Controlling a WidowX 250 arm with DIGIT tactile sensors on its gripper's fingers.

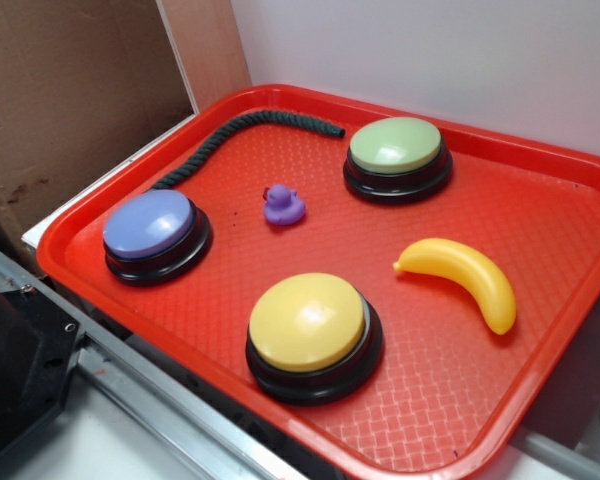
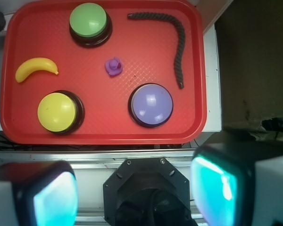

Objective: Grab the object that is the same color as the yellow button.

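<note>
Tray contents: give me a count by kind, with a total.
Push buttons: 3 (yellow button, green, purple-blue)
Toy banana: 1
Purple rubber duck: 1
Black rope: 1
Total: 6, all on the red tray.

The gripper (image 2: 134,190) is showing only in the wrist view, looking straight down from high above with its two fingers (image 2: 42,195) framing the bottom corners of the picture. The jaws are standing wide apart, with nothing sitting between them, and the pads are glowing a blurred teal close to the lens. In the exterior view the arm is not appearing.
</note>
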